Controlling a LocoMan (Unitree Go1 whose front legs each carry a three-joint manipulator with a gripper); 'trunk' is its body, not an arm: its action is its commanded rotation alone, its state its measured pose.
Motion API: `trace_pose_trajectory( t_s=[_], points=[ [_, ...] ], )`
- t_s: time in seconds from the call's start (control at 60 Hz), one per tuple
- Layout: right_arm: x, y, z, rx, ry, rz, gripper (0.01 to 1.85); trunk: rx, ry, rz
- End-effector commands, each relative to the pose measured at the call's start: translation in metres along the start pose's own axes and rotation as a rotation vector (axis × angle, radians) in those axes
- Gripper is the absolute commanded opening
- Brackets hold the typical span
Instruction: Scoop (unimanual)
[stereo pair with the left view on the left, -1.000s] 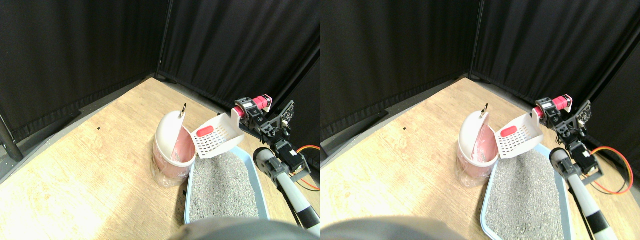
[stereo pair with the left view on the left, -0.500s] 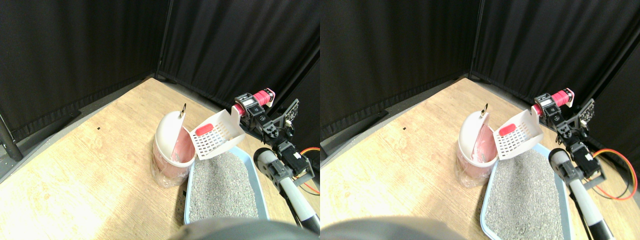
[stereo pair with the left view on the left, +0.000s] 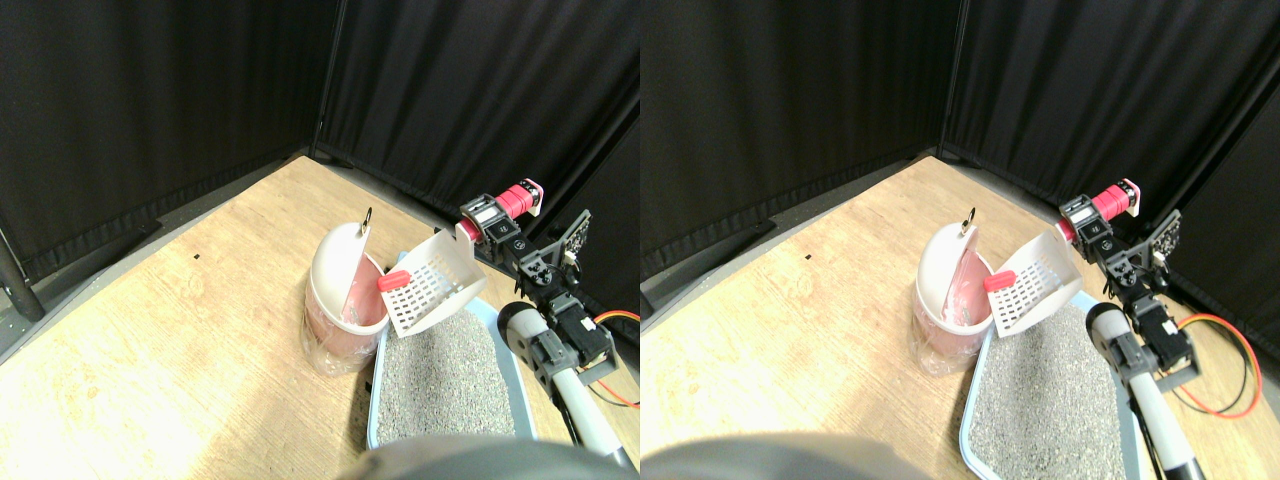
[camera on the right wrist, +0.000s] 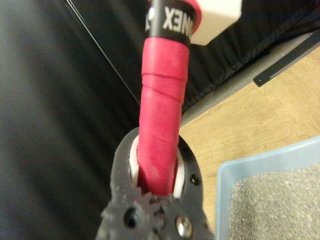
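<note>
Here the end effector (camera on the right wrist: 159, 182) pinches the scoop (stereo pair with the left view on the left: 432, 285), tilted over the bin's (stereo pair with the left view on the left: 335, 300) rim beside the tray (stereo pair with the left view on the left: 505, 345).

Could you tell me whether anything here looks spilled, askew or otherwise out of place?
Nothing stands out. The slotted scoop is tipped towards the pink bin with the red piece at its lip; no litter shows on the floor around the blue tray.

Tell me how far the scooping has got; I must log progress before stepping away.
Done: the red piece is out of the litter tray and lies in the slotted white scoop, lifted clear of the grey litter. In hand: the right gripper clamps the scoop's red wrapped handle, with the scoop tipped toward the pink-lined bin. Left: the piece has not yet dropped into the bin.
</note>
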Motion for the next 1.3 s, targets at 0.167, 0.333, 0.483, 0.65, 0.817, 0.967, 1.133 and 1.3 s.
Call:
trace_pose_trajectory(
  t_s=[0.167, 0.333, 0.483, 0.65, 0.817, 0.967, 1.133, 1.3],
  points=[
    [0.004, 0.000, 0.007, 0.000, -0.031, -0.028, 0.05, -0.004, 0.003, 0.019],
    [0.007, -0.006, 0.002, 0.018, -0.008, -0.043, 0.05, -0.004, 0.004, 0.018],
    [0.007, -0.010, -0.007, 0.112, 0.018, -0.074, 0.17, 0.003, 0.007, 0.011],
    [0.005, -0.016, -0.021, 0.254, 0.003, -0.122, 0.05, 0.014, 0.015, -0.003],
    [-0.003, -0.025, -0.033, 0.473, 0.044, -0.191, 0.05, 0.026, 0.020, -0.019],
    [-0.012, -0.037, -0.048, 0.661, 0.048, -0.232, 0.05, 0.037, 0.025, -0.037],
    [-0.028, -0.048, -0.072, 0.772, 0.011, -0.288, 0.05, 0.055, 0.030, -0.064],
    [-0.041, -0.055, -0.089, 0.821, 0.009, -0.333, 0.05, 0.076, 0.038, -0.098]
  ],
)
